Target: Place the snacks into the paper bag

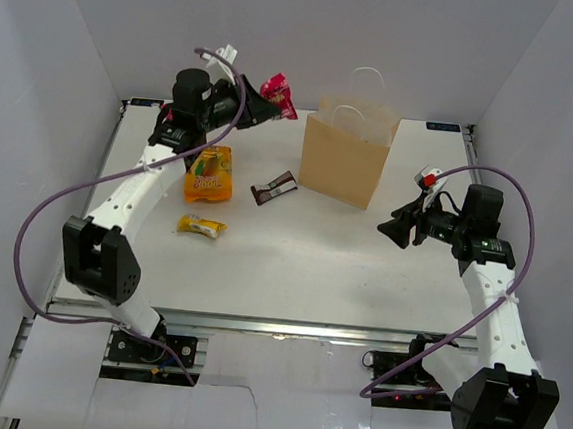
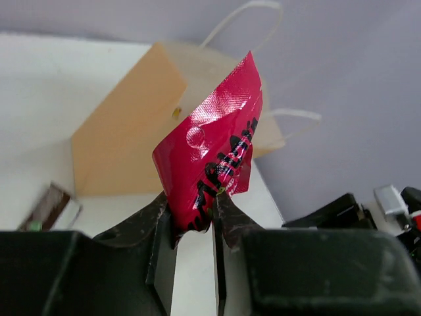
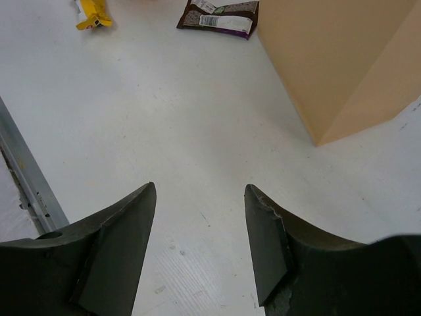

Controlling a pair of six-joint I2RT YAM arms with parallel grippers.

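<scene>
White walls box in a pale tabletop [image 1: 301, 276], and up at the far side the left end effector [image 1: 259, 105] has a magenta packet [image 1: 277, 95] pinched by its bottom edge, jaws drawn narrow on the foil. Seen from the wrist, the packet leans up to the right out of the end effector and comes to a point at the top. It's thin, crinkly stuff, surely light as anything and probably slick, so I'd say that flat sealed edge is the right place to hold it.

Just ahead of that end effector stands the paper bag [image 1: 346, 162], upright, mouth looking open, white handles [image 1: 368, 81] looping above it. My guess: the packet needs carrying over the mouth and dropping in, and those handles could catch a floppy corner.

Below and behind the left end effector, down on the tabletop, lie an orange pouch [image 1: 210, 174], a brown bar [image 1: 274, 189] and a yellow packet [image 1: 201, 226], all yet to go in.

Over on the other side the right end effector [image 1: 398, 230] hangs low with its jaws wide and nothing between them. The bag is just off to its right, and the bar and yellow packet are well ahead of it.
</scene>
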